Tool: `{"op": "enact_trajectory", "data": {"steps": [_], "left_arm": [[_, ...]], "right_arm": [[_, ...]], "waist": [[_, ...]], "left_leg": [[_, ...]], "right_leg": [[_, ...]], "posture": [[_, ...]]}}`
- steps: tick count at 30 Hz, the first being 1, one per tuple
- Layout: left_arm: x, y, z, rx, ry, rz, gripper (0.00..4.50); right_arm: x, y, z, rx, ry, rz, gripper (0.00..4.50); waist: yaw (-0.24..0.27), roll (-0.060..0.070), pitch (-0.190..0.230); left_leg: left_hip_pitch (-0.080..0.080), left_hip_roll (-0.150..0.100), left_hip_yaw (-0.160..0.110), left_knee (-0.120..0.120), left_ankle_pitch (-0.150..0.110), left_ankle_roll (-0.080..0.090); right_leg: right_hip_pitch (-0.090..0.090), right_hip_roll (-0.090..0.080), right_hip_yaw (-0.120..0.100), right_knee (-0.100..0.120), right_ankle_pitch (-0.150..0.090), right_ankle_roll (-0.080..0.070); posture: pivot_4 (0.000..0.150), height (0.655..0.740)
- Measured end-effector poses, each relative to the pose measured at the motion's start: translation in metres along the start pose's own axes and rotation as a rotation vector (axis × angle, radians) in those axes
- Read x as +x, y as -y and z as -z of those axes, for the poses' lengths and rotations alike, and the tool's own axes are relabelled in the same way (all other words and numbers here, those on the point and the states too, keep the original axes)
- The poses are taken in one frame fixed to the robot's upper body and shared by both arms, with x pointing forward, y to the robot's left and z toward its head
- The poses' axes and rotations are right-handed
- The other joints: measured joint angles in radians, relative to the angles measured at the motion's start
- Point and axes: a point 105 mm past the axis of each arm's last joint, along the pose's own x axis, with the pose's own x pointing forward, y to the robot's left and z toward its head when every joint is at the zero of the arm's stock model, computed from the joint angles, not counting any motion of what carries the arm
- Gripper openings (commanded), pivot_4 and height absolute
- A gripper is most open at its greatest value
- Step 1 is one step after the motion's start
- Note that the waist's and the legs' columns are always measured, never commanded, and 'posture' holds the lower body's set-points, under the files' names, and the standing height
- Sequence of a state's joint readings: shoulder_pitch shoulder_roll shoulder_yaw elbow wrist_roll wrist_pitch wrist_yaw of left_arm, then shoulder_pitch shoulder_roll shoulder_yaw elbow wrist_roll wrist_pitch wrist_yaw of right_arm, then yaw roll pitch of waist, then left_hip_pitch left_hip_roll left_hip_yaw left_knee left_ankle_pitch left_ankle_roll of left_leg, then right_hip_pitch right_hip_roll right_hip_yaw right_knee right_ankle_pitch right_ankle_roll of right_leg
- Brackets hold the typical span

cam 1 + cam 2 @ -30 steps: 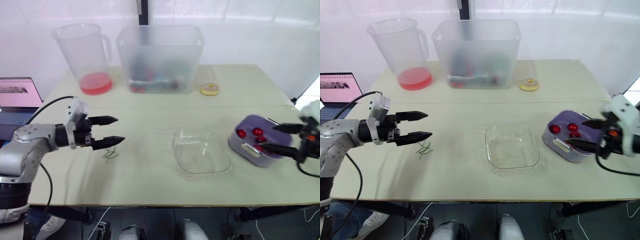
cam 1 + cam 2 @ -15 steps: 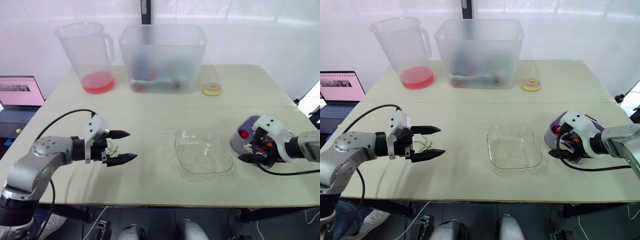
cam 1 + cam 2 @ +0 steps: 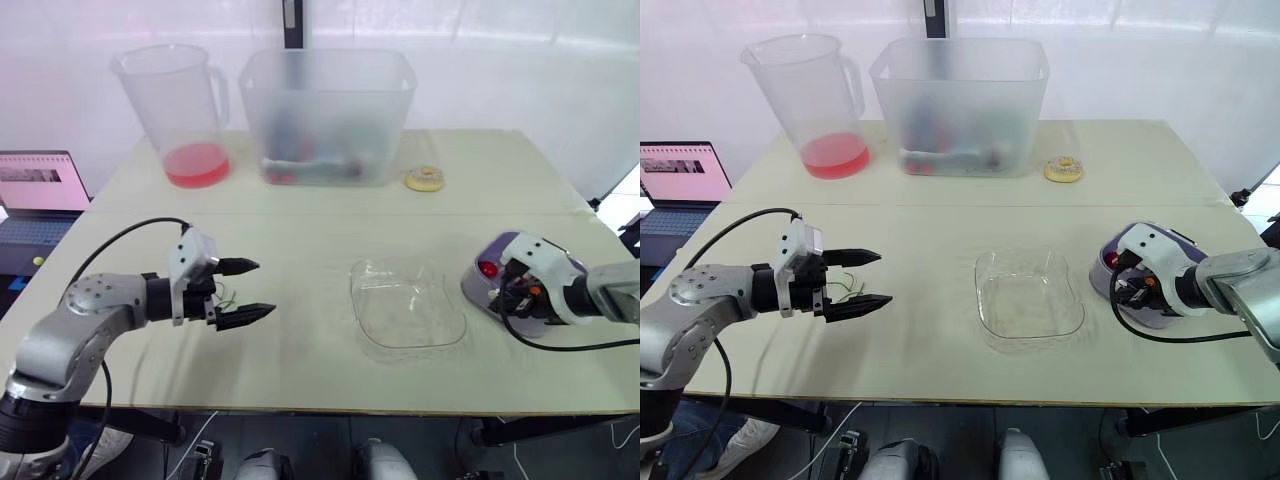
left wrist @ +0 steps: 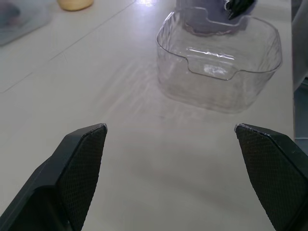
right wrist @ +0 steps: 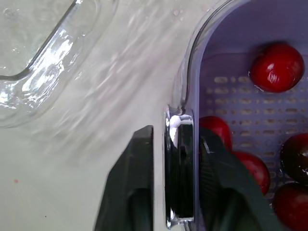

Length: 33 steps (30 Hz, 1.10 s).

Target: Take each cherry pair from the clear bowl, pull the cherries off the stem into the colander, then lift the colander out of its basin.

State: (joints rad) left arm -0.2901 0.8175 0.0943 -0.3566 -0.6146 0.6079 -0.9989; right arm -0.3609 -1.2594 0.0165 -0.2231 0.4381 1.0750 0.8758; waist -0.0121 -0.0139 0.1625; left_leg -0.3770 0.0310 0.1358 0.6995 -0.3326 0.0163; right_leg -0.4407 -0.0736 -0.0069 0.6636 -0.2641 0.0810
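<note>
While the right gripper (image 5: 175,137) pinches its two black fingers on the rim handle of the purple perforated plastic colander (image 5: 240,91), lower right and holding round red cherries (image 5: 276,67), the left gripper (image 3: 262,288) hangs spread apart, lower left, well apart from the clear square plastic bowl (image 3: 405,318) at centre.

Table (image 3: 330,235) with containers at the back, bowl and colander in front.
Along the back, left to right: a jug (image 3: 175,105), a tub (image 3: 325,115), a small ring (image 3: 424,179). A laptop (image 3: 35,185) sits beyond the left edge. In front, a bowl (image 3: 407,305) lies at centre; just right of it a colander (image 5: 269,110) holds cherries (image 5: 276,66), the right gripper (image 5: 175,132) at its rim. Stems (image 3: 228,297) lie front left, beside the left gripper (image 3: 265,288).
</note>
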Motion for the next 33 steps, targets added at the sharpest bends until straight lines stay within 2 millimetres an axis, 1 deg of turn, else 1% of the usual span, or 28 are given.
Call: {"op": "enact_trajectory", "data": {"steps": [1, 4, 5, 9, 13, 16, 19, 23, 27, 29, 33], "left_arm": [[0.0, 0.0, 0.0, -0.002, 0.002, 0.002, 4.5], [0.0, 0.0, -0.001, 0.001, 0.005, 0.003, 4.5], [0.001, -0.001, -0.003, 0.008, 0.01, 0.003, 4.5], [0.002, -0.003, -0.01, 0.033, 0.024, 0.003, 4.5], [0.0, -0.005, -0.005, 0.01, 0.013, 0.005, 4.5], [-0.002, -0.005, -0.004, 0.006, 0.008, 0.013, 4.5], [-0.003, -0.009, -0.003, 0.01, 0.004, 0.006, 4.5], [-0.002, -0.013, -0.005, 0.026, 0.008, 0.008, 4.5], [0.001, -0.014, -0.005, 0.028, 0.008, 0.023, 4.5], [0.002, -0.014, -0.003, 0.024, 0.007, 0.028, 4.5], [0.005, -0.015, -0.007, 0.038, 0.024, 0.041, 4.5]], "right_arm": [[-0.001, 0.001, 0.0, -0.002, -0.004, 0.007, 1.19], [-0.002, 0.0, 0.0, -0.005, -0.008, 0.009, 0.4], [-0.002, 0.0, 0.001, -0.004, -0.009, 0.01, 0.21], [-0.003, -0.001, 0.003, -0.033, -0.015, 0.011, 0.22], [-0.006, -0.001, 0.005, -0.057, -0.014, 0.014, 0.22], [-0.011, 0.001, 0.002, -0.051, 0.001, 0.028, 0.22], [-0.019, 0.002, -0.005, -0.033, 0.03, 0.033, 0.22], [-0.024, 0.003, -0.008, -0.037, 0.035, 0.042, 0.22], [-0.037, 0.006, -0.013, -0.03, 0.045, 0.056, 0.22], [-0.045, 0.007, -0.019, -0.023, 0.066, 0.066, 0.22], [-0.06, 0.0, -0.031, -0.001, 0.134, 0.047, 0.22]], "waist": [[0.0, 0.0, 0.0], [-0.001, 0.0, 0.0], [0.0, 0.0, 0.0], [0.001, 0.0, 0.0], [0.001, 0.0, 0.0], [0.001, 0.0, 0.0], [0.0, 0.0, 0.0], [-0.001, 0.0, 0.0], [0.0, 0.0, 0.0], [0.0, 0.0, 0.0], [0.0, 0.0, 0.0]], "left_leg": [[0.0, 0.0, 0.0, 0.0, 0.0, 0.0], [0.0, 0.0, 0.0, 0.0, 0.0, 0.0], [0.0, 0.0, 0.0, 0.0, 0.0, 0.0], [0.0, 0.0, 0.0, 0.0, 0.0, 0.0], [0.0, 0.0, 0.0, 0.0, 0.0, 0.0], [0.0, 0.0, 0.0, 0.0, 0.0, 0.0], [0.0, 0.0, 0.0, 0.0, 0.0, 0.0], [0.0, 0.0, 0.0, 0.0, 0.0, 0.0], [0.0, 0.0, 0.0, 0.0, 0.0, 0.0], [0.0, 0.0, 0.0, 0.0, 0.0, 0.0], [0.0, 0.0, 0.0, 0.0, 0.0, 0.0]], "right_leg": [[0.0, 0.0, 0.0, 0.0, 0.0, 0.0], [0.0, 0.0, 0.0, 0.0, 0.0, 0.0], [0.0, 0.0, 0.0, 0.0, 0.0, 0.0], [0.0, 0.0, 0.0, 0.0, 0.0, 0.0], [0.0, 0.0, -0.001, 0.0, 0.0, 0.0], [0.0, 0.0, -0.001, 0.0, 0.0, 0.0], [0.0, 0.0, -0.001, 0.0, 0.0, 0.0], [0.0, 0.0, -0.001, 0.0, 0.0, 0.0], [0.0, -0.001, -0.001, 0.0, 0.0, 0.0], [0.0, -0.001, -0.001, 0.0, 0.0, 0.0], [0.0, -0.003, -0.001, 0.0, 0.0, 0.0]], "posture": [[0.15, 0.7078], [0.15, 0.7078], [0.15, 0.7078], [0.15, 0.7078], [0.15, 0.7078], [0.15, 0.7078], [0.15, 0.7078], [0.15, 0.7078], [0.15, 0.7078], [0.15, 0.7078], [0.15, 0.7078]]}}
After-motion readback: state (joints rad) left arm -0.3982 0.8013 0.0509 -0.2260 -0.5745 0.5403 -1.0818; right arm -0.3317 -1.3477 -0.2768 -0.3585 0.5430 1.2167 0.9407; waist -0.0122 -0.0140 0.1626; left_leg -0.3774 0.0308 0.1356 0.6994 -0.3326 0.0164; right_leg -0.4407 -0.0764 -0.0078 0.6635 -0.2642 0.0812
